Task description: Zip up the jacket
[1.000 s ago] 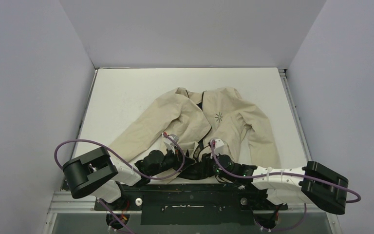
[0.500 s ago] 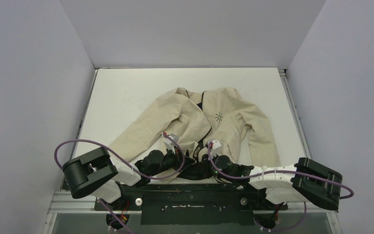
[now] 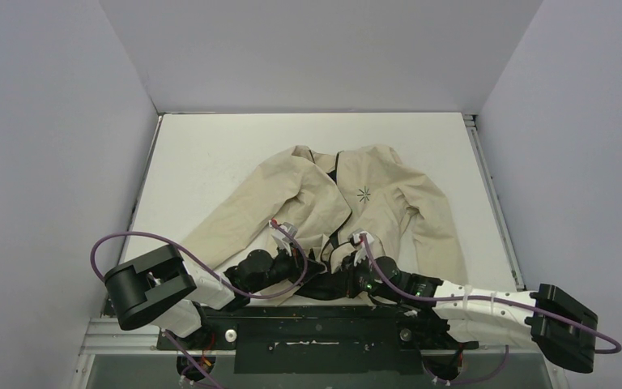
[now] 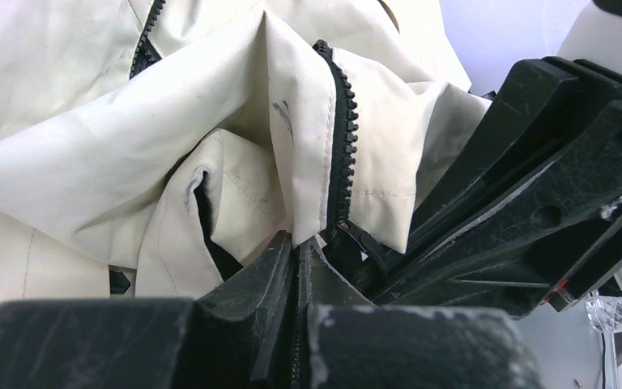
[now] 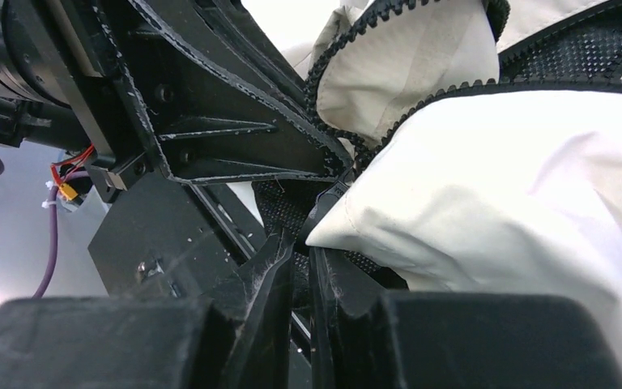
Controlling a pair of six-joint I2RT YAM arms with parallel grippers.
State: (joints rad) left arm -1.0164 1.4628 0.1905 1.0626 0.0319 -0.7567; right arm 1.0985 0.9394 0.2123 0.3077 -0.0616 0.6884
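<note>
jacket hem pinched in left gripper, right gripper clamped on it alongside

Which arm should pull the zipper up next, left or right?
Probably right: the right gripper is closed at the zipper bottom, while the left gripper pins the jacket hem as anchor.

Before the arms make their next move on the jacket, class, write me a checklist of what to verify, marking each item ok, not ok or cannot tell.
1. Left hand shut on jacket edge beside zipper: ok.
2. Right hand shut: ok; what it grips: cannot tell.
3. Zipper meshed: not ok, one row bare in the left wrist view.
4. Jacket flat near hands: not ok, bunched.
5. Hands clear of each other: cannot tell, very close.
</note>
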